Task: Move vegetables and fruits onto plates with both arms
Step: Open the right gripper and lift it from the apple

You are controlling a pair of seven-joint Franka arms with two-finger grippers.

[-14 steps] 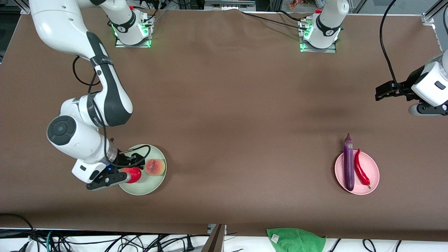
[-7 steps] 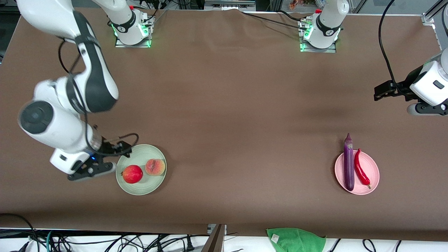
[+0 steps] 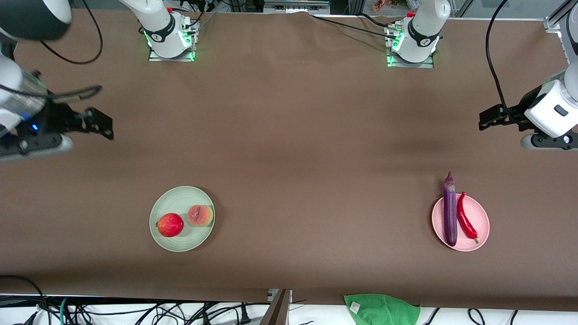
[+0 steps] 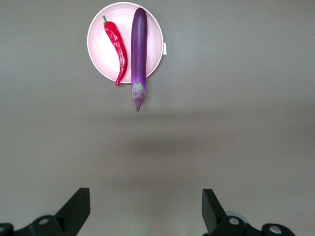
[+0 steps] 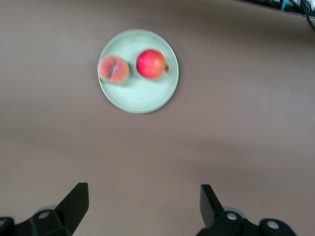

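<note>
The pomegranate (image 3: 170,225) and the peach (image 3: 200,215) sit side by side, close together, on the mint green plate (image 3: 194,241), which lies toward the right arm's end of the brown table (image 3: 289,135). The pomegranate sits a little nearer the front camera than the peach, its crown tip pointing toward the plate's rim. The right gripper (image 3: 97,126) hangs in the air over bare table at the right arm's end, well apart from the mint green plate, its fingers (image 5: 74,201) spread wide and holding nothing

The purple eggplant (image 3: 449,210) and the red chili pepper (image 3: 465,216) lie lengthwise next to each other on the pink plate (image 3: 481,221), toward the left arm's end of the table. The eggplant's stem cap reaches past the rim of the pink plate, away from the front camera; the chili keeps within the plate. The left gripper (image 3: 490,118) hangs over bare table at the left arm's end, well apart from the pink plate, its fingers (image 4: 76,209) spread wide and empty

A bright green cloth (image 3: 381,309) lies at the table's edge nearest the front camera, on the side of the pink plate
</note>
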